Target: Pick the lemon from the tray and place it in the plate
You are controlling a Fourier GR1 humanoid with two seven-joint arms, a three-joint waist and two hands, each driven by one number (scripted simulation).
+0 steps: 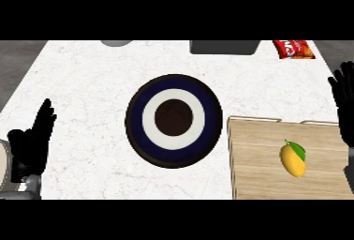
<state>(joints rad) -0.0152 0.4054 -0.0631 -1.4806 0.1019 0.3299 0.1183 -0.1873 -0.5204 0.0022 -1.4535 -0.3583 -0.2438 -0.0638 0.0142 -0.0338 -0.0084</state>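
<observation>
A yellow lemon with a green leaf lies on the wooden tray at the lower right. To the tray's left sits a round plate with dark blue, white and dark brown rings. My right hand shows at the right edge, above and right of the lemon, fingers straight and apart from it. My left hand rests at the left edge with fingers up, holding nothing.
A red snack packet lies at the back right. A grey box and a grey round object sit along the counter's far edge. The white counter ends in grey floor at both back corners.
</observation>
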